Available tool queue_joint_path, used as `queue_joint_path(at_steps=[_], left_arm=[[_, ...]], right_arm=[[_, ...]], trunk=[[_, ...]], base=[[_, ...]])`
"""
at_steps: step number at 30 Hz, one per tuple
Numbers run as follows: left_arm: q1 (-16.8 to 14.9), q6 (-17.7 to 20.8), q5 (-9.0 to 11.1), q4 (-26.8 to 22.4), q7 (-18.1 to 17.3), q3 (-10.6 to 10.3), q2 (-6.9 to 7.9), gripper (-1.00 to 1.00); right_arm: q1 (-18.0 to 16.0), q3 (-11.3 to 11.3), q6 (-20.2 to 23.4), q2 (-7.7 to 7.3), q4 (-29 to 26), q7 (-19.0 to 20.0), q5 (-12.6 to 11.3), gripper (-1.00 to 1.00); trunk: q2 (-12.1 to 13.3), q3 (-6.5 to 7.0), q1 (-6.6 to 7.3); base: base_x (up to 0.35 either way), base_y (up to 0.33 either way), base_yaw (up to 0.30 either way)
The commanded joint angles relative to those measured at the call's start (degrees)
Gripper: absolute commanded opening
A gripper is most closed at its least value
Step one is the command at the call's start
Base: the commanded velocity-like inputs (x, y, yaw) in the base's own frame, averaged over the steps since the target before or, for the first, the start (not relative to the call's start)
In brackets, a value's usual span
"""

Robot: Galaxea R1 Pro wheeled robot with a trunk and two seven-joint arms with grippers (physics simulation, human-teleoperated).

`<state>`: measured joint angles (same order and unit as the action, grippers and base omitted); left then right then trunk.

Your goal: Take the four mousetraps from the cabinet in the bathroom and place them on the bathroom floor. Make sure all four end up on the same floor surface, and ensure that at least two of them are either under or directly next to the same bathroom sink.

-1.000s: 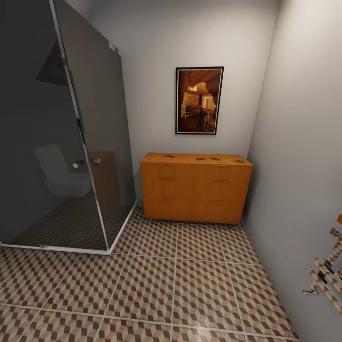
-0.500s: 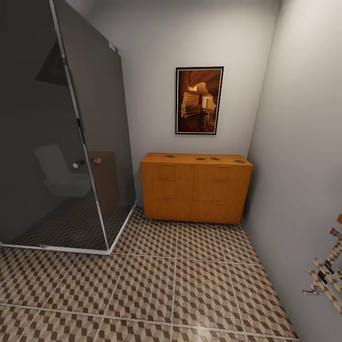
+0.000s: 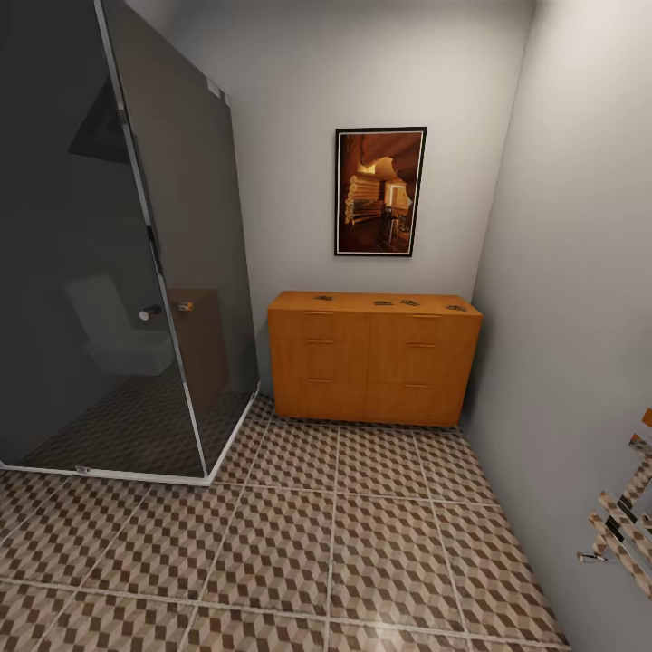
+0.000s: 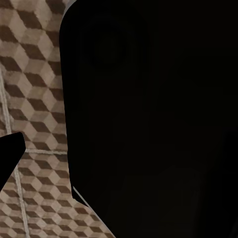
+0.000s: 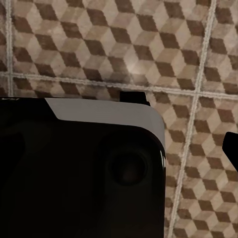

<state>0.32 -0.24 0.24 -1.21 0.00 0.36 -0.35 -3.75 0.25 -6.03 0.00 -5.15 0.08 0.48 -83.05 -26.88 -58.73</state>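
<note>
**Cabinet in view across the room, traps on top, pincers unreadable**

Head view: the cabinet point(image 3: 373, 358) stands against the far wall, right end tucked into the corner by the right wall. Orange-brown, flat top, drawers with slim bar handles, all looking closed.

The mousetraps sit on the cabinet top in a loose row: one toward the left point(image 3: 323, 297), two near each other around the middle point(image 3: 383, 302) point(image 3: 410, 302), one near the right end point(image 3: 455, 308). Small dark shapes at this range; no detail resolvable.

The bathroom floor point(image 3: 299, 543) is cube-pattern tile with pale grout lines, running from the near edge up to the cabinet base.

Other stuff:
- glass shower enclosure point(image 3: 118, 254) on the left, dark tinted panels, its corner just beside the cabinet's left end
- framed picture point(image 3: 380, 191) on the far wall above the cabinet
- chrome towel rail point(image 3: 625, 525) on the right wall, partly cut off by the frame edge

Wrist views: both look down at the tile, each largely blocked by a dark robot body part. Left pincer: a black sliver point(image 4: 10, 151) at the frame edge, likely a finger. Right pincer: a small dark tip point(image 5: 231, 144) at the edge. Can't tell whether either is wide or narrow.
</note>
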Motion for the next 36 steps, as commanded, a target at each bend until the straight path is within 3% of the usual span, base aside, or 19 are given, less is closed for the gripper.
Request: queue_joint_path(at_steps=[1, 36], left_arm=[[0.0, 0.0, 0.0, -0.1, 0.0, 0.0, -0.01, 1.0], [0.0, 0.0, 0.0, -0.1, 0.1, 0.1, -0.01, 1.0]], right_arm=[[0.0, 0.0, -0.2, 0.0, 0.1, 0.0, 0.0, 1.0], [0.0, -0.1, -0.3, 0.28, 0.0, 0.1, -0.1, 1.0]], trunk=[[0.0, -0.05, 0.0], [0.0, -0.05, 0.0]], base=[[0.0, 0.0, 0.0], [0.0, 0.0, 0.0]])
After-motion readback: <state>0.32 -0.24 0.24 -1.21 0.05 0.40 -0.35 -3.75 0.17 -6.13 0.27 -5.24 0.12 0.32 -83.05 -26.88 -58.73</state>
